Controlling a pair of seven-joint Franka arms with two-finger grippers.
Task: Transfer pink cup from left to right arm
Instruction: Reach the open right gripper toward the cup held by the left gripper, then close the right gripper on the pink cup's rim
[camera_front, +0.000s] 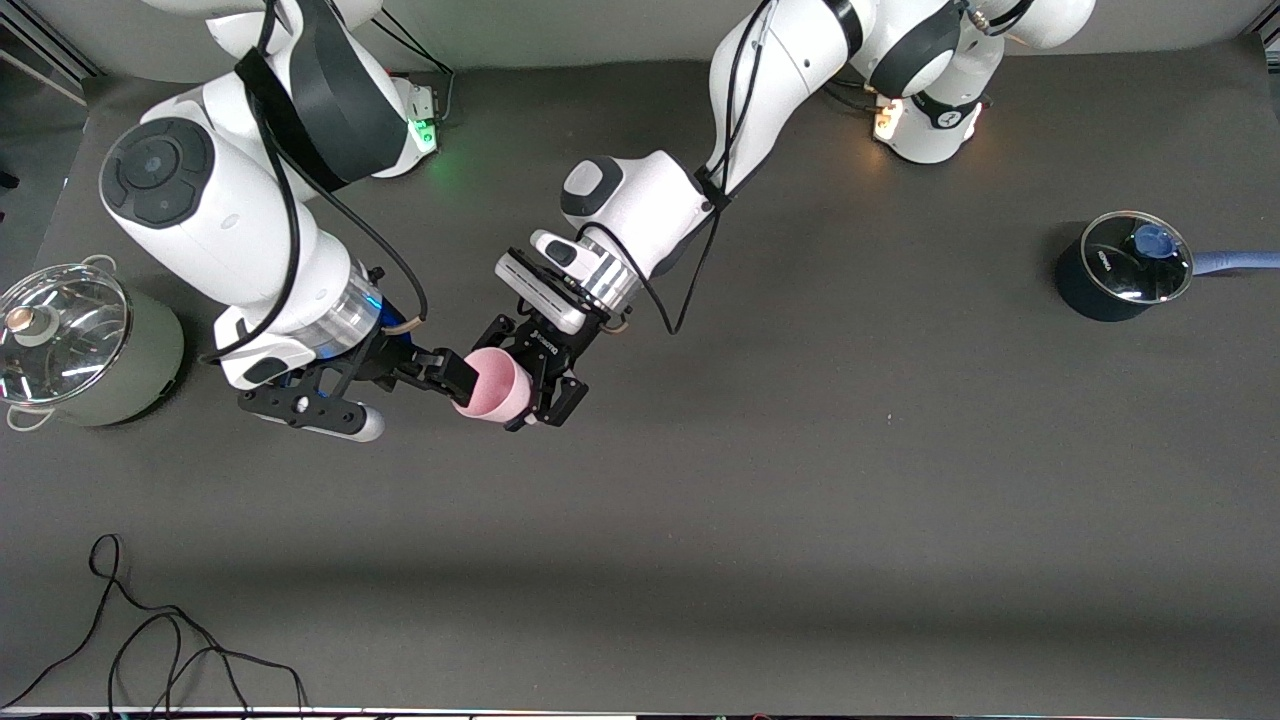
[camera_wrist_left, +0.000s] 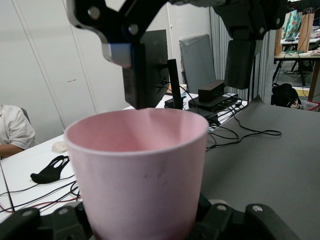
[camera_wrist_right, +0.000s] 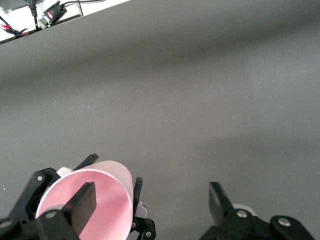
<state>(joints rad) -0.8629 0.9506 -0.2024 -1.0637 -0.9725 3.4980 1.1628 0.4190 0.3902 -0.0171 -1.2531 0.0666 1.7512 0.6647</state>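
pink cup (camera_front: 492, 385): held in the air over the bare middle of the table, toward the right arm's end; tipped on its side, mouth turned toward the right gripper; in the left wrist view (camera_wrist_left: 142, 170) it fills the foreground, rim up and interior visible.
left gripper (camera_front: 535, 375): reaches in from its base at the top of the front view; fingers closed against the body of the cup, one on each side; its knuckles show at the foot of the cup in the left wrist view.
right gripper (camera_front: 440, 375): level with the cup's mouth; fingers spread wide; in the right wrist view one finger (camera_wrist_right: 80, 205) sits inside the rim of the cup (camera_wrist_right: 92, 202), the other (camera_wrist_right: 218, 200) well outside it, so the claw has not closed on the wall.
table (camera_front: 800, 480): dark grey mat.
green pot (camera_front: 95, 345): glass lid on, standing at the right arm's end of the table.
dark blue pot (camera_front: 1115, 270): glass lid and blue handle, standing at the left arm's end.
black cable (camera_front: 150, 640): looped on the table near the front camera, at the right arm's end.
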